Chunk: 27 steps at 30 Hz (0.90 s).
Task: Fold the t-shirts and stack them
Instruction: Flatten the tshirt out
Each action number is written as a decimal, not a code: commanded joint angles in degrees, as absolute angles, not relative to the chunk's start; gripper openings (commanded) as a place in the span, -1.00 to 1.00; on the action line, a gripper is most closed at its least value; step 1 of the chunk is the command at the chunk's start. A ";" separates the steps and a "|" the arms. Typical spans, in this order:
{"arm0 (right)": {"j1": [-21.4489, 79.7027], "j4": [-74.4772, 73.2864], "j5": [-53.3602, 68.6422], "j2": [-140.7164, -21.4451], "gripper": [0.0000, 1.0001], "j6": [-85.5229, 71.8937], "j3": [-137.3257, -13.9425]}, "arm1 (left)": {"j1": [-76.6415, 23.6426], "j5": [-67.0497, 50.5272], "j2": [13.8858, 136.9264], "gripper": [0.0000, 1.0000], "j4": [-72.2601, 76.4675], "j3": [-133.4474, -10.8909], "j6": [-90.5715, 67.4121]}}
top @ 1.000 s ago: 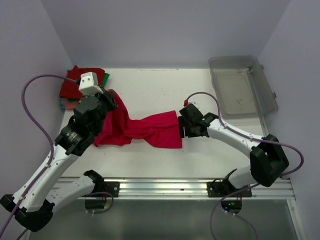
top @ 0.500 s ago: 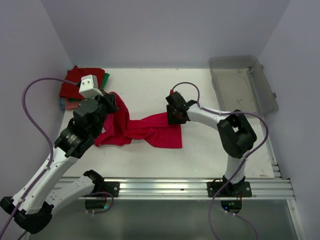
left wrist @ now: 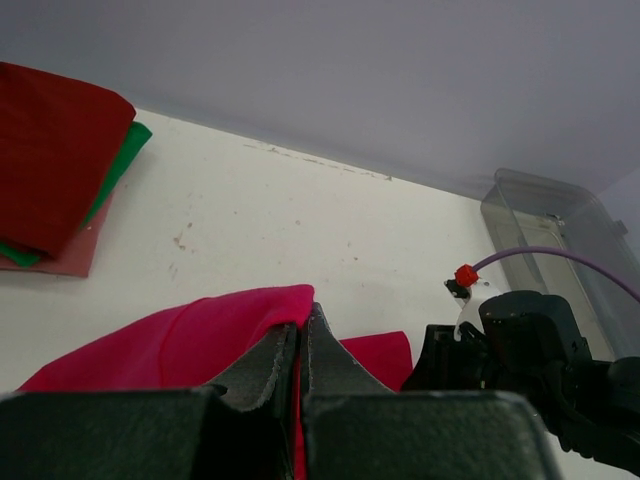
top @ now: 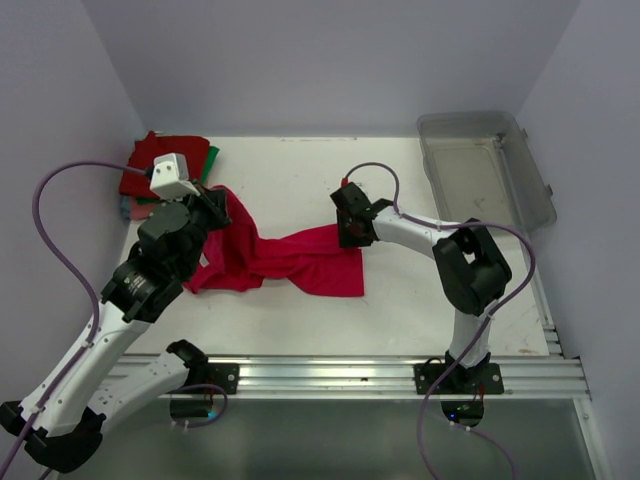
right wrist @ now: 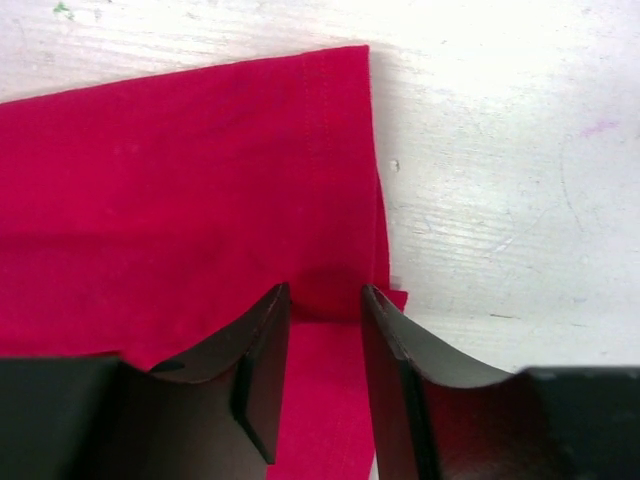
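A crimson-pink t-shirt [top: 300,258] lies twisted and stretched across the table's middle. My left gripper [top: 215,200] is shut on the shirt's left end, and red cloth is pinched between its tips [left wrist: 303,315]. My right gripper [top: 347,235] is down at the shirt's far right corner. In the right wrist view its fingers [right wrist: 265,350] stand a narrow gap apart around the gripper's middle [right wrist: 325,295], with the hemmed corner of the shirt [right wrist: 180,190] lying beyond their tips and its folded edge between them. Folded dark red, green and salmon t-shirts [top: 165,160] are stacked at the back left corner.
A clear grey plastic bin [top: 485,175] stands at the back right, beyond the right arm. Walls close in the table on the left, back and right. The metal rail with both arm bases [top: 330,375] runs along the near edge.
My right gripper has swung from the shirt's right edge up to its far right corner and its jaws have narrowed. The left gripper has drifted slightly left, still holding the shirt.
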State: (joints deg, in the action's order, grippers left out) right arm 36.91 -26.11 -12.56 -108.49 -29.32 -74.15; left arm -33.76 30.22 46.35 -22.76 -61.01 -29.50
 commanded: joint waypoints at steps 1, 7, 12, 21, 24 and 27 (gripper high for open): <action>36.56 -28.30 -16.17 -108.98 -0.21 -30.15 -74.88 | -33.40 31.38 44.91 -1.00 -23.38 -61.35 -30.50; 36.48 -27.34 -15.21 -108.63 -0.22 -30.59 -72.60 | -33.40 32.08 44.21 -1.00 -23.64 -61.17 -30.76; 36.56 -26.28 -13.36 -109.25 -0.71 -31.11 -71.90 | -33.31 32.08 44.91 -1.00 -23.82 -61.52 -30.41; 36.47 -26.98 -14.41 -106.35 -1.00 -31.47 -70.22 | -33.40 32.78 44.12 -1.00 -24.43 -61.17 -30.67; 36.47 -29.09 -15.38 -101.44 -1.00 -30.76 -70.75 | -33.40 33.13 43.95 -1.00 -24.52 -61.35 -30.24; 36.47 -31.63 -17.83 -92.75 -1.00 -29.80 -71.89 | -33.31 33.31 44.12 -1.00 -24.70 -62.57 -29.53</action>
